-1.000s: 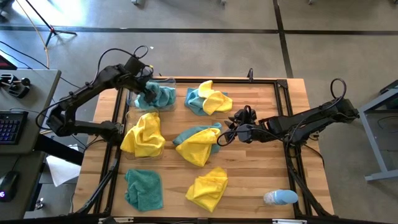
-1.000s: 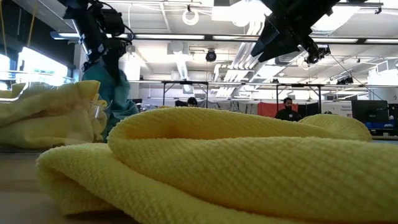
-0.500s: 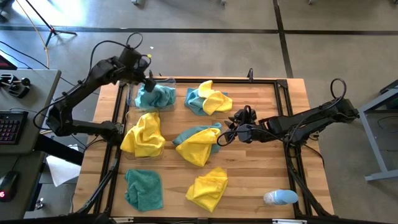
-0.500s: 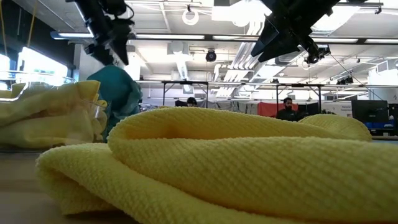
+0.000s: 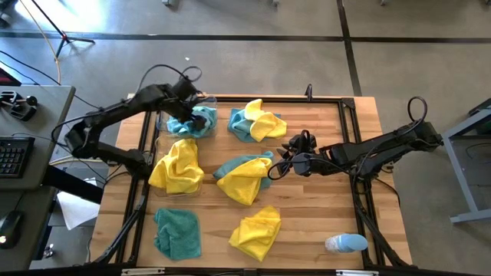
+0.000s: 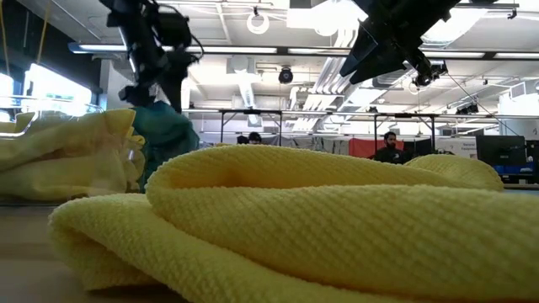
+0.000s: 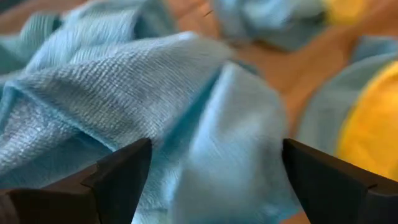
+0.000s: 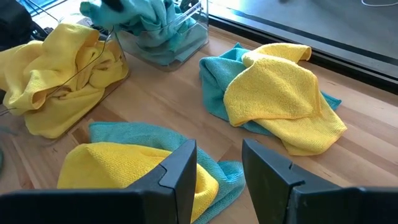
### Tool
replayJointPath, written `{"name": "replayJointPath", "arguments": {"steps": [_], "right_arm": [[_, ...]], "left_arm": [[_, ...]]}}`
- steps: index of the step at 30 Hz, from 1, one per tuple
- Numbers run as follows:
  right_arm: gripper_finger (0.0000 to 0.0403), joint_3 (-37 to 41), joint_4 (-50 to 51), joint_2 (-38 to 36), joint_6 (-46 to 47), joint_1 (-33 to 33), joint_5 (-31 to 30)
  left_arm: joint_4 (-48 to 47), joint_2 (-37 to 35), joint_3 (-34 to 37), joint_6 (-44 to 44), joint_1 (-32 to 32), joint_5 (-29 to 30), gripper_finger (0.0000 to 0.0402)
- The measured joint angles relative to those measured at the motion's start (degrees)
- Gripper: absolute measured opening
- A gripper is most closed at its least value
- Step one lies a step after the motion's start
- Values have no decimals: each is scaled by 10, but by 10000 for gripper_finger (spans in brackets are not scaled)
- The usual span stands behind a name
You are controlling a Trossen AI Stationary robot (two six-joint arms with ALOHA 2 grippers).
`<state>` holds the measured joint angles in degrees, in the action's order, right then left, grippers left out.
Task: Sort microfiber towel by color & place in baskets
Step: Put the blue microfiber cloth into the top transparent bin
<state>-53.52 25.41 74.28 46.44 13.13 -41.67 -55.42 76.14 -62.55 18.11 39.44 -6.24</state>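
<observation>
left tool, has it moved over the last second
Yes. In the high view the left tool has shifted toward the table's middle, now over the right edge of the teal towels in the far basket; its fingers are spread.

No text, label, brand, number or sign can be read anywhere.
</observation>
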Motion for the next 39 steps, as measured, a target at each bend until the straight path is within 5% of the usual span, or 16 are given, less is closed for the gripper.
{"name": "replayJointPath", "arguments": {"steps": [7,10,31,39], "right_arm": [[124,0,0,0,14,0,0],[124,0,0,0,15,0,0],[124,0,0,0,15,0,-2],[124,0,4,0,15,0,-2]], "left_arm": [[0,47,9,59,21,197,346],[0,47,9,68,36,230,346],[102,143,99,97,67,169,346],[76,105,90,102,68,169,346]]}}
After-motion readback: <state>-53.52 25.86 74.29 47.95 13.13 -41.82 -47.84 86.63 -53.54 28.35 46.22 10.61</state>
